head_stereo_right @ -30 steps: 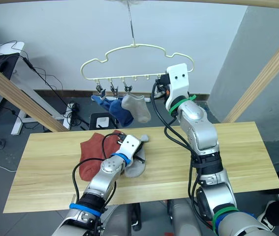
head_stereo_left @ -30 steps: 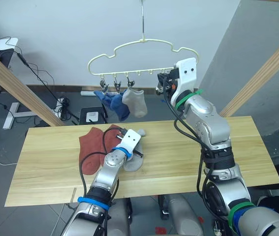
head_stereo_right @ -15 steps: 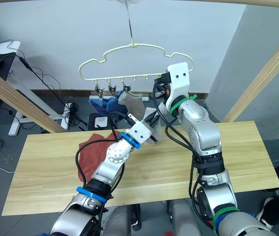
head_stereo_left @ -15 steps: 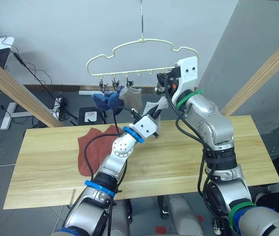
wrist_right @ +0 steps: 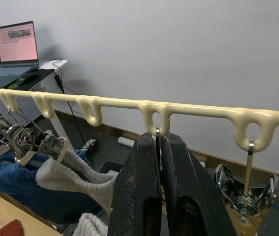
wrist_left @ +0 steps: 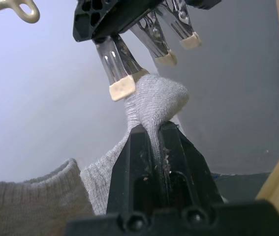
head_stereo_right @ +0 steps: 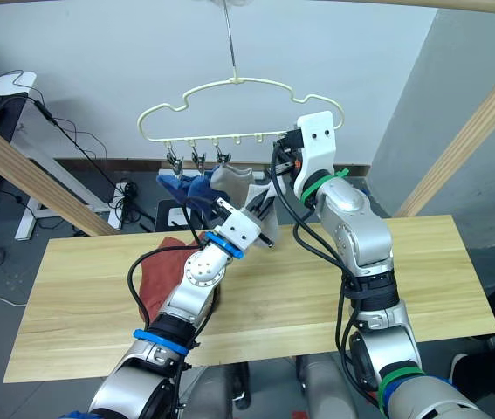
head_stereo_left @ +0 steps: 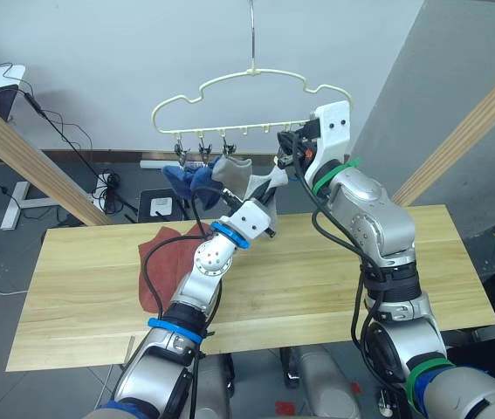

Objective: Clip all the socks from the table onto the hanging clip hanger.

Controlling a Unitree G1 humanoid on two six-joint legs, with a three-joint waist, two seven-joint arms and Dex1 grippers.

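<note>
Fingers of the left gripper are pinching a light grey knit sock mid-frame beneath the pale cream wire clip hanger; the right gripper is apparently squeezing a metal clip wire. Rust-red socks are lying on the light wooden plank table.

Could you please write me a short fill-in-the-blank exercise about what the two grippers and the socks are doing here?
1. The left gripper is shut on a ___ sock.
2. The right gripper is shut on a clip of the ___.
3. The socks left on the table are ___ in colour.

Missing words: grey; clip hanger; rust-red
</note>
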